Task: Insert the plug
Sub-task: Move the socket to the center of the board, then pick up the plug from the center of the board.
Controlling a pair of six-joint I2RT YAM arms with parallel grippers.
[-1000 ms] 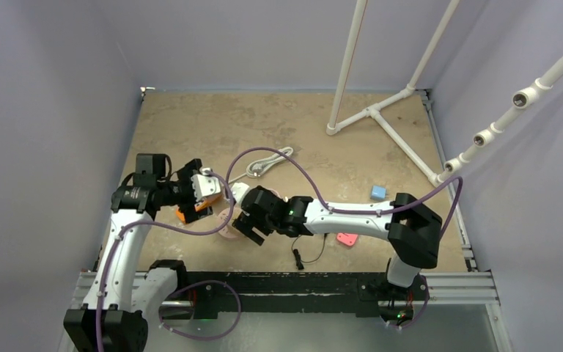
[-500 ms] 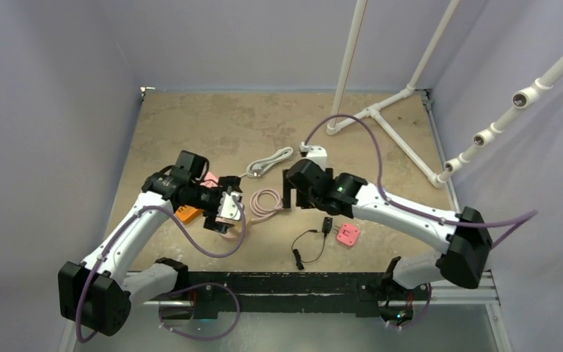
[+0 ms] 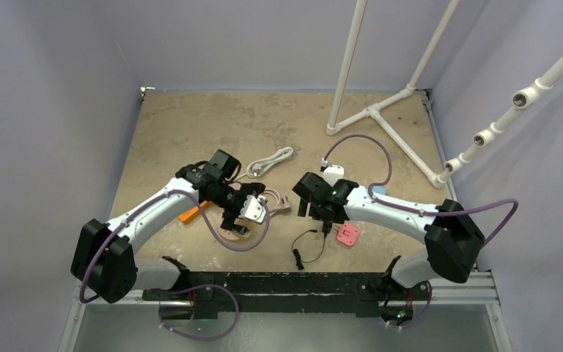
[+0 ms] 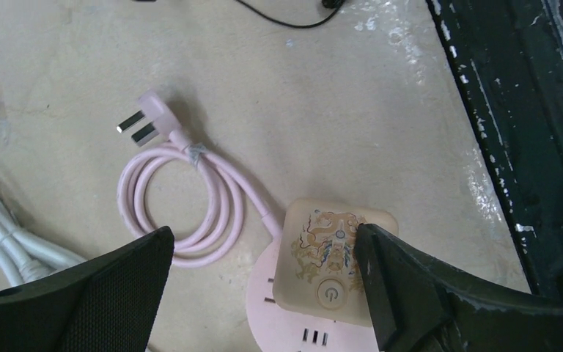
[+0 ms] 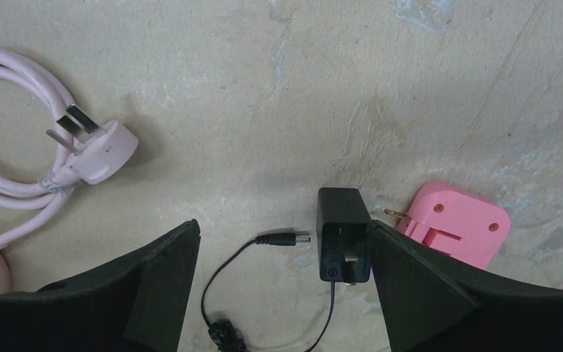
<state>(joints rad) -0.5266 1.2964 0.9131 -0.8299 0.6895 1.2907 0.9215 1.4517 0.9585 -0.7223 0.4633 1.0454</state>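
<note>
A round pink power strip (image 4: 293,323) with a beige dragon-printed top (image 4: 333,257) lies directly under my left gripper (image 4: 262,236), which is open above it with nothing held. Its pink cord (image 4: 190,198) coils to the right and ends in a pink plug (image 4: 150,117) lying flat. My right gripper (image 5: 282,229) is open over a black plug adapter (image 5: 341,235), whose body lies beside the right finger (image 5: 425,286). The adapter's thin black lead (image 5: 220,293) ends in a barrel tip (image 5: 293,239) between the jaws. The top view shows both grippers, left (image 3: 245,213) and right (image 3: 321,213).
A pink adapter block (image 5: 458,224) lies just right of the black adapter. A bundled white cable (image 3: 267,161) lies behind the grippers and an orange object (image 3: 189,215) is by the left arm. A white pipe frame (image 3: 370,114) stands at the back right. The black table rail (image 4: 528,147) runs along the near edge.
My left gripper has moved right, over the pink power strip. My right gripper has swung nearer and to the right, from the pink cord to above the black adapter. Both stay open.
</note>
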